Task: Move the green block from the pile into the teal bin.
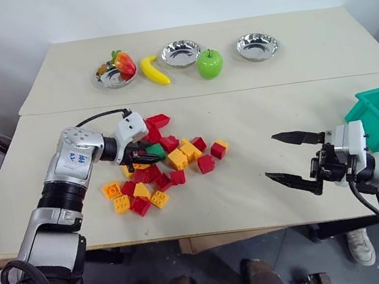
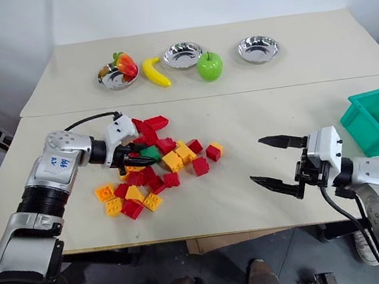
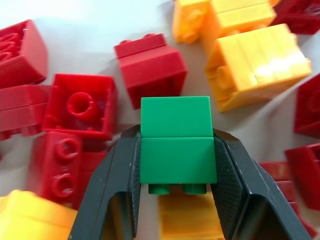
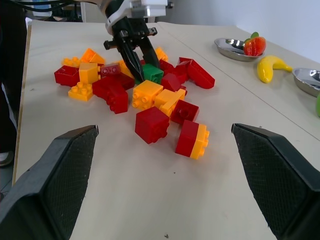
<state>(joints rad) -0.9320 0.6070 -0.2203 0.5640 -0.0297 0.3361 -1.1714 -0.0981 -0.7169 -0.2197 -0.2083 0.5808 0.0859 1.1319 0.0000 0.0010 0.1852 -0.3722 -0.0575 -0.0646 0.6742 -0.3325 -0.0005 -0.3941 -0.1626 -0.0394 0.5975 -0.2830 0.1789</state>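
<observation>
Left gripper (image 3: 177, 165) clamped on the green block (image 3: 176, 142), black ribbed fingers (image 3: 120, 185) flush against both smooth sides, amid the pile (image 1: 168, 163) toward the table's (image 1: 255, 196) left half. Right gripper (image 1: 288, 159) spread wide and empty near the front edge, beside the teal bin (image 1: 378, 117) at the right edge. Likely hazards: glossy plastic slipping from the pinch on lifting, or neighbouring red and yellow studded bricks snagging and scattering. Thin sloping walls on the bin; hard, boxy bricks throughout.

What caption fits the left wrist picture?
Left pincer closes around the green block in the pile.
</observation>
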